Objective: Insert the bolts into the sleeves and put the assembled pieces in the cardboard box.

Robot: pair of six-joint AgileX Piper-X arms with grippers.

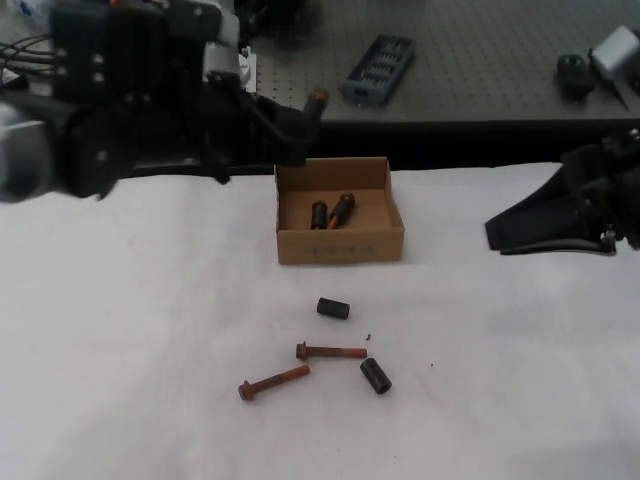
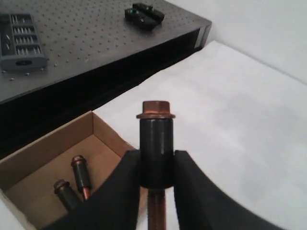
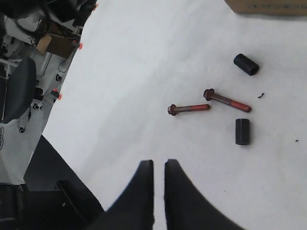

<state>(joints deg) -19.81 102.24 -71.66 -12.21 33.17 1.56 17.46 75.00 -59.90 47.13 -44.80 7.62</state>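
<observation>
My left gripper (image 2: 157,168) is shut on a black sleeve (image 2: 156,151) with a rusty bolt (image 2: 155,109) through it, held upright. In the high view this gripper (image 1: 312,103) hangs just behind the back left corner of the cardboard box (image 1: 340,245). Two assembled pieces (image 1: 330,212) lie inside the box (image 2: 45,146). On the white cloth in front of the box lie two loose sleeves (image 1: 333,308) (image 1: 376,376) and two bolts (image 1: 332,351) (image 1: 274,382). My right gripper (image 3: 159,165) is shut on nothing, off to the right (image 1: 497,236) above the cloth.
A dark perforated bench (image 1: 480,60) runs along the back, carrying a blue-grey bit case (image 1: 378,65) and a black and green part (image 1: 572,72). White cloth (image 1: 130,330) covers the table around the parts.
</observation>
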